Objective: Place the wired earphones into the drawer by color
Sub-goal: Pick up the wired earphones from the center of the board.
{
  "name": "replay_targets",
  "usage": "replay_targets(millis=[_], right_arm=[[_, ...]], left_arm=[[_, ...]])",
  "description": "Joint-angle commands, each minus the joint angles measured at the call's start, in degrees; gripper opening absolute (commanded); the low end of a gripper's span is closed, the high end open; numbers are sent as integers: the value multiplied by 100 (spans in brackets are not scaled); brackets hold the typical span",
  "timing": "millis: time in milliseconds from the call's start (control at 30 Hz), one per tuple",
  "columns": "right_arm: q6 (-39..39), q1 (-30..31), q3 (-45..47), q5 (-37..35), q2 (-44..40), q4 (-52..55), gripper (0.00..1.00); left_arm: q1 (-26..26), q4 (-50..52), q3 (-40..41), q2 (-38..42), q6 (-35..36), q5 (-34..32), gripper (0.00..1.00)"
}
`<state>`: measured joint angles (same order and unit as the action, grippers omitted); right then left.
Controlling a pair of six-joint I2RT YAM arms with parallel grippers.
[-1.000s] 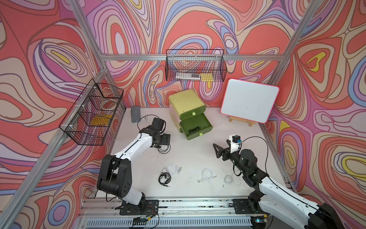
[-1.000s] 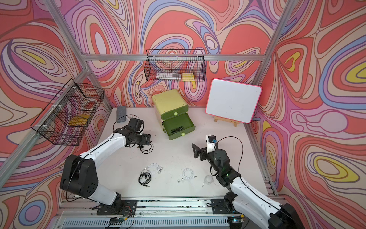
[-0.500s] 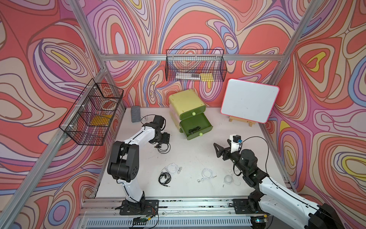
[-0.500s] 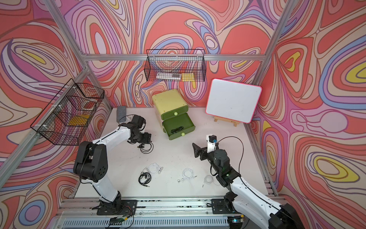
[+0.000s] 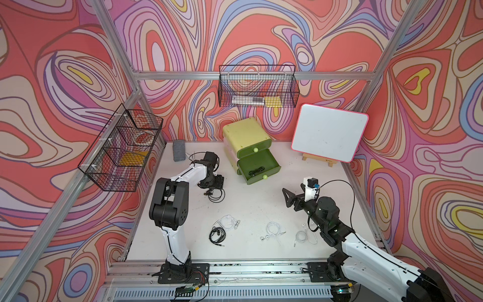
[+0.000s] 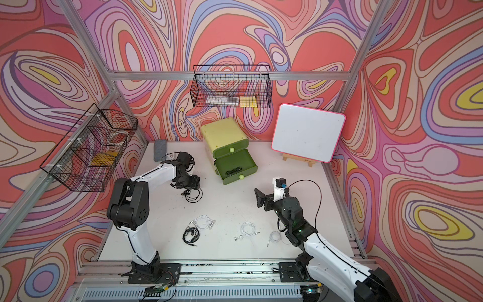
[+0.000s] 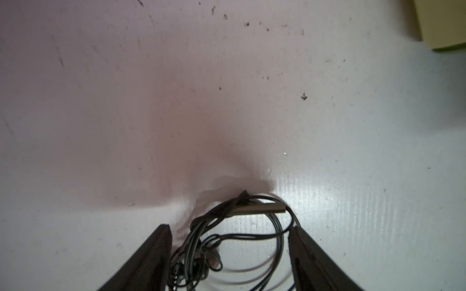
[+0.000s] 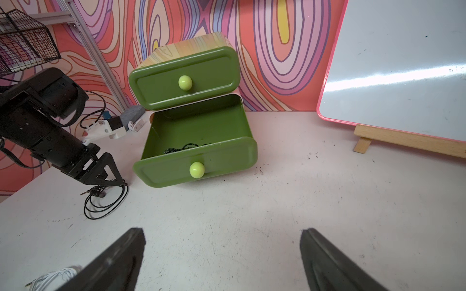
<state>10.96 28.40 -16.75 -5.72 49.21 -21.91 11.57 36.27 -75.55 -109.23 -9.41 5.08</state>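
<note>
Left gripper (image 7: 229,228) hangs low over the table (image 7: 227,100), jaws apart on either side of a black set of wired earphones (image 7: 199,249), apparently so the tangled buds sit in the gap for a pinch. That set lies on the table near the open lower drawer (image 8: 176,171), where a second black set (image 5: 254,172) already rests, its likely destination. Loosely coiled, it points nowhere clearly; its slim grey barrel (image 7: 259,208) lies crosswise, jaw to jaw.

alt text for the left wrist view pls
The left gripper is open, its dark fingers either side of a coiled black earphone set lying on the white table. A pale yellow cabinet corner shows at one edge.
</note>
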Motion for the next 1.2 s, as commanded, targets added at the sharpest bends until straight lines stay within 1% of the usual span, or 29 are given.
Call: replay_targets(millis=[0,200,467,733,867,1000,1167], right_arm=[[-59,-28,1,-79,18,-68,98],[-59,-28,5,-105,-16,-59,98],[-52,-27,5,-105,-34,-50,98],[-49,-21,14,-100,-76,-32,98],[-49,-28,14,-109,-83,-32,98],[-41,-28,14,-112,-87,-32,98],[-33,-24,14,-118,-96,-32,98]], left_arm=[[-41,252,-96,-141,80,133,72],[-41,278,-1,-139,55,264,71],[-41,223,283,-17,-32,441,57],[-41,65,622,246,-201,709,51],[-40,39,745,327,-241,677,42],[-32,59,813,395,-290,497,33],[-24,131,814,420,-298,297,26]])
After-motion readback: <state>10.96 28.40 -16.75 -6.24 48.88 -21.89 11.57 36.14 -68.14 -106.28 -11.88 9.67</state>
